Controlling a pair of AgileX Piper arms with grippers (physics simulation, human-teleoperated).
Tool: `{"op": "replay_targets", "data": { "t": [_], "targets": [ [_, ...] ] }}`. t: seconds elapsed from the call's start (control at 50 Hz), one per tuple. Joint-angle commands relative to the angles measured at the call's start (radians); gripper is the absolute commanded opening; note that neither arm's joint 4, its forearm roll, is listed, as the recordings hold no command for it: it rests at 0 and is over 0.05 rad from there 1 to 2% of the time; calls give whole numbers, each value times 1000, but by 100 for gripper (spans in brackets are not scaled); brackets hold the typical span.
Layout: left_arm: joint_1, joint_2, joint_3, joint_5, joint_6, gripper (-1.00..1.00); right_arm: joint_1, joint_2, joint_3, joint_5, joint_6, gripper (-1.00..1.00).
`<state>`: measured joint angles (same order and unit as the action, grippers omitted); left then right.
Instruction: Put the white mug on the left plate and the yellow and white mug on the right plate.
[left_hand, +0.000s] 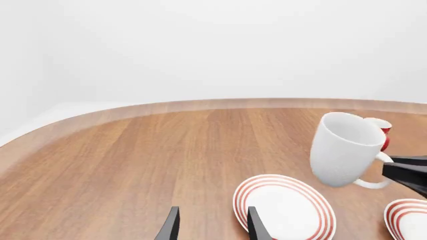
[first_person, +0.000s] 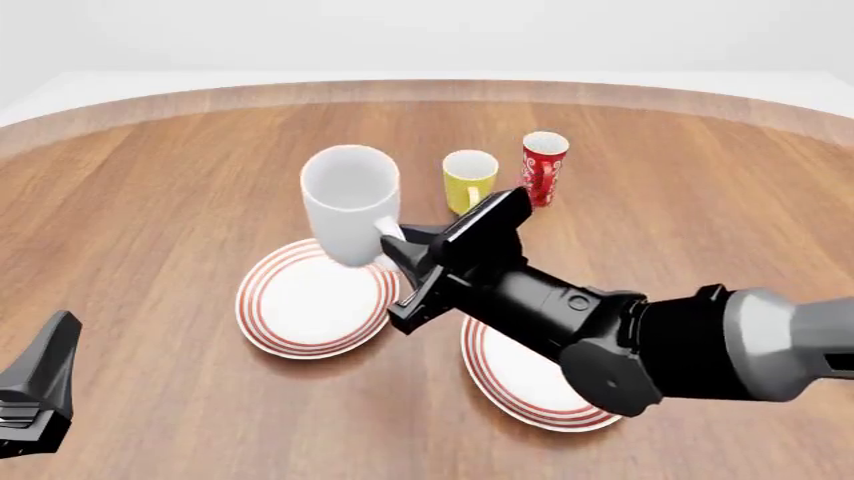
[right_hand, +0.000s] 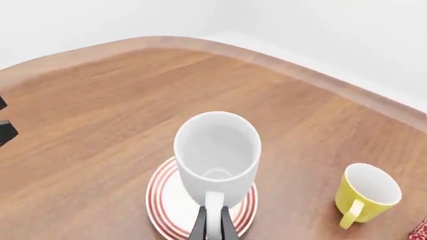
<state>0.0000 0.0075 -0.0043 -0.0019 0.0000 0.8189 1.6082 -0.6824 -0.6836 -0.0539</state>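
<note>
My right jaws (right_hand: 213, 222) are clamped on the loop handle of the white mug (first_person: 351, 203), holding it upright in the air just above the far edge of the left plate (first_person: 310, 302), which lies on the tabletop (first_person: 160, 190) directly under my grip. The right plate (first_person: 514, 385) sits beneath my right forearm, partly hidden by it. Beyond my right jaws and off to their right, the yellow and white mug (first_person: 469, 178) stands upright on the wood, and the red mug (first_person: 543, 166) stands just beside it, farther right. My left jaws (left_hand: 212, 226) hang released, fingers apart and holding nothing, low over the near left of the tabletop, well apart from the mugs.
</note>
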Motion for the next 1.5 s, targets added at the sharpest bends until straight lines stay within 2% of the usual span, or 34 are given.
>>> {"op": "replay_targets", "data": {
  "t": [0.02, 0.26, 0.56, 1.5],
  "targets": [
    [0, 0, 0, 0, 0, 100, 31, 52, -22, -9, 17, -100],
    [0, 0, 0, 0, 0, 100, 59, 104, -39, -19, 43, -100],
    [0, 0, 0, 0, 0, 100, 78, 178, -83, -20, 48, -100],
    [0, 0, 0, 0, 0, 100, 59, 325, -149, -29, 60, -100]
  ]
}}
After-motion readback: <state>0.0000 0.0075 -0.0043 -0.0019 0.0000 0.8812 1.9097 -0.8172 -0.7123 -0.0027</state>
